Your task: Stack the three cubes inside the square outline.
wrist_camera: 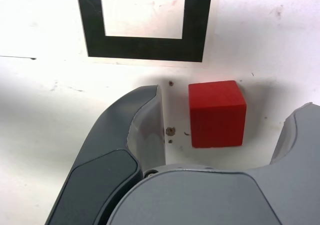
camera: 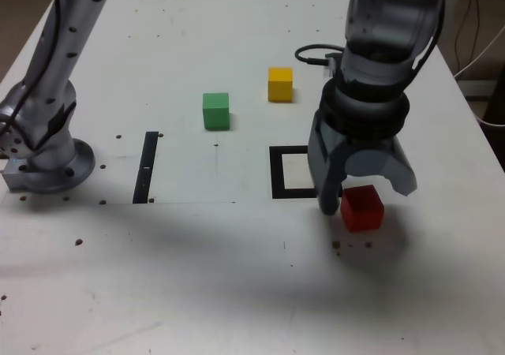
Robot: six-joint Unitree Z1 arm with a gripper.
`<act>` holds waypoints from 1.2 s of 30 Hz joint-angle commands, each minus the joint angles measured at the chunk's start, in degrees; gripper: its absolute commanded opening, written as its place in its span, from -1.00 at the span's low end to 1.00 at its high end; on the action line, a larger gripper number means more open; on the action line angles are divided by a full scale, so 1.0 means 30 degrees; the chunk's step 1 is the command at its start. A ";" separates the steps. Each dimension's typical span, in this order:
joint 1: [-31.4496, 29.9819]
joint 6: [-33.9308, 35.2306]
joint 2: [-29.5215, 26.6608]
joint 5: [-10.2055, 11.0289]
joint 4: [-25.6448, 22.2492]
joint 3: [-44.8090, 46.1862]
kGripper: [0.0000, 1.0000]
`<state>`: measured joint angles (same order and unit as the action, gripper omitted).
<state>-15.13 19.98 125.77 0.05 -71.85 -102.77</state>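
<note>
A robot arm's claw (camera: 364, 191) hangs low over a white counter (camera: 237, 276), its two grey fingers spread wide on either side of a red cube (camera: 362, 208) and gripping nothing. In the wrist view the red cube (wrist_camera: 217, 113) sits flat on the counter between the fingers, with bare white surface showing on both sides of it (neither finger touches it).

The red cube lies just outside the square outline (camera: 278, 173), off its corner nearest the counter's front edge on the exterior view's right. The outline is a thick black frame with a white centre; part of it is hidden behind the claw in the exterior view. Seen from the wrist, the square outline (wrist_camera: 145, 47) holds no cube.

The yellow cube (camera: 280, 84) stands farther back, toward the counter's far edge, well apart from the outline. The green cube (camera: 215, 110) sits near it, to the exterior view's left and slightly closer to the front. All three cubes rest singly on the counter, none on top of another.

A narrow black strip (camera: 147, 167) lies on the counter toward its left edge in the exterior view, beside the arm's round grey base (camera: 49, 166). Small dark specks dot the surface near the red cube and along the front.
</note>
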 commanded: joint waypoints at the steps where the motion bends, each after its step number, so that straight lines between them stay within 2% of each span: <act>1: 0.0033 0.0021 0.0171 -0.0031 0.0093 0.0007 0.69; 13: 0.0033 0.0021 0.0751 -0.0175 0.0102 -0.0368 0.52; 19: 0.0033 0.0021 0.0945 -0.0296 0.0648 -0.0260 0.49; 24: 0.0033 0.0021 0.0953 -0.0260 0.0833 -0.0123 0.26; 30: 0.0033 0.0021 0.0992 -0.0289 0.0704 -0.0028 0.11; 36: 0.0033 0.0021 0.1024 -0.0311 0.0595 -0.0097 -0.26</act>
<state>-15.13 19.98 128.52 -0.85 -69.90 -102.90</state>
